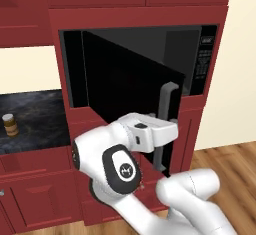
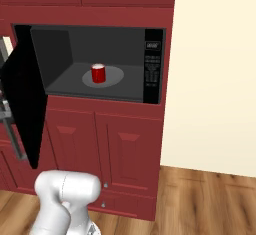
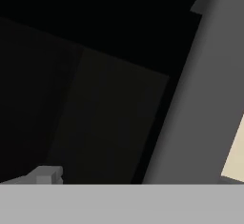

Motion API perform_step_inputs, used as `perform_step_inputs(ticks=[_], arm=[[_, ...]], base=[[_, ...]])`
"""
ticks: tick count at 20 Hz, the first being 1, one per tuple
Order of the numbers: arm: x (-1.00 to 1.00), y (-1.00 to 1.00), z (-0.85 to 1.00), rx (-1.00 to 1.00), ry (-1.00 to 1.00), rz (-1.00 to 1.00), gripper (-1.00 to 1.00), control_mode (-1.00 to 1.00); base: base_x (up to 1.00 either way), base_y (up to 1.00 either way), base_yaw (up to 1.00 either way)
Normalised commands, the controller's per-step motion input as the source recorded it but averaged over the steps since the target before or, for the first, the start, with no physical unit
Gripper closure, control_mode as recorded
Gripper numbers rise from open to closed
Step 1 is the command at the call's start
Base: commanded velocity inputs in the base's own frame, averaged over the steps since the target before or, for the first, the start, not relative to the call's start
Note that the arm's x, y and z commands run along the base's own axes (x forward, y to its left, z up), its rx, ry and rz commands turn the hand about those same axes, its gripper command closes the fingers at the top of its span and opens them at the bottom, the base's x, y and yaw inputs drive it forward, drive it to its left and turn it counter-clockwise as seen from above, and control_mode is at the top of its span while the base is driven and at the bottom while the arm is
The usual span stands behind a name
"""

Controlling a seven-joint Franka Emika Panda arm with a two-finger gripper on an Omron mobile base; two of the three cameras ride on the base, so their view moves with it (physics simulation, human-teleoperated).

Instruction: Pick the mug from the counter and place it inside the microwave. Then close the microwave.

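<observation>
One half of the job looks done: the red mug (image 2: 98,73) stands upright on the turntable inside the microwave (image 2: 153,69), near the middle of the cavity, well clear of the worktop (image 1: 35,114) to the microwave's left. What remains is shutting the door (image 1: 125,94), which hangs wide open. The arm reaches toward the door's grey handle (image 1: 166,111), its end effector (image 3: 45,174) spread wide and grasping nothing, close against the door's dark glass beside the handle.

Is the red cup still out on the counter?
No, the mug stands on the round plate inside the open microwave.
</observation>
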Motion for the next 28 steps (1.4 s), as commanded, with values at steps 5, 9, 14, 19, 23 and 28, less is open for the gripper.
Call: perform_step_inputs(ticks=[5, 9, 14, 19, 23, 28], arm=[[0.8, -0.3, 0.0, 0.0, 0.06, 0.05, -1.0, -1.0], [0.83, -0.26, 0.0, 0.0, 0.09, 0.05, -1.0, -1.0], [0.81, -0.21, 0.0, 0.0, 0.11, 0.05, -1.0, -1.0], [0.84, -0.16, 0.0, 0.0, 0.12, 0.04, -1.0, -1.0], [0.84, -0.13, 0.0, 0.0, 0.12, 0.03, -1.0, -1.0], [0.86, -0.09, 0.0, 0.0, 0.11, 0.03, -1.0, -1.0]], base=[[0.0, 0.0, 0.0], [0.0, 0.0, 0.0], [0.0, 0.0, 0.0], [0.0, 0.0, 0.0], [0.0, 0.0, 0.0], [0.0, 0.0, 0.0]])
